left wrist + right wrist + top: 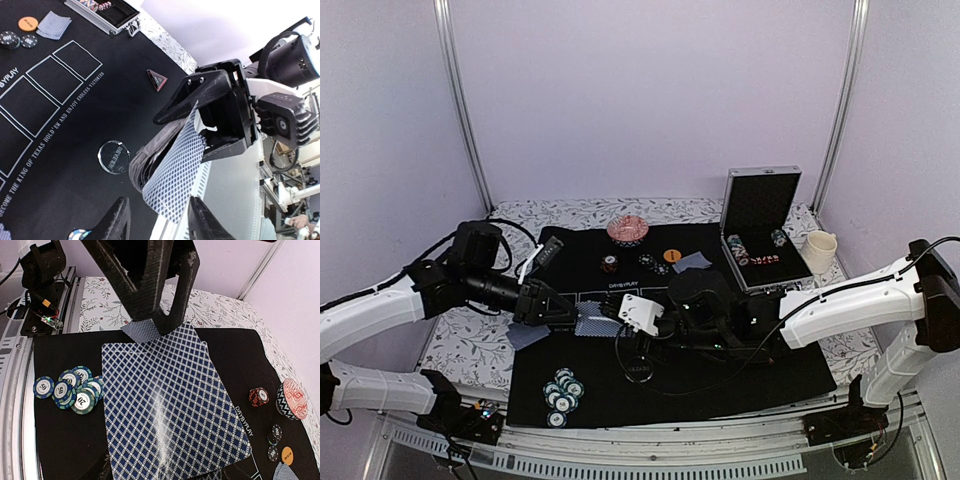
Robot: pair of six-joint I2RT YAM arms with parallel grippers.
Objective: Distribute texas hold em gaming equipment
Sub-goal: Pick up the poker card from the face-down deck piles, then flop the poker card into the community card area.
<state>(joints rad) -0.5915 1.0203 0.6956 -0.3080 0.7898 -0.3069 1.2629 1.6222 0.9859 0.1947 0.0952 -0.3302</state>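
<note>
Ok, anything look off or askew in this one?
Yes. The deck clamped in the right end effector is splayed and bowed rather than squared, with one card jutting out crooked toward the left end effector. The teal chips near the mat's front edge lie in a loose heap.

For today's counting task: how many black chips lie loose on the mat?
2. One black chip sits beside the other, next to the orange button on the mat. Others may be hidden.
</note>
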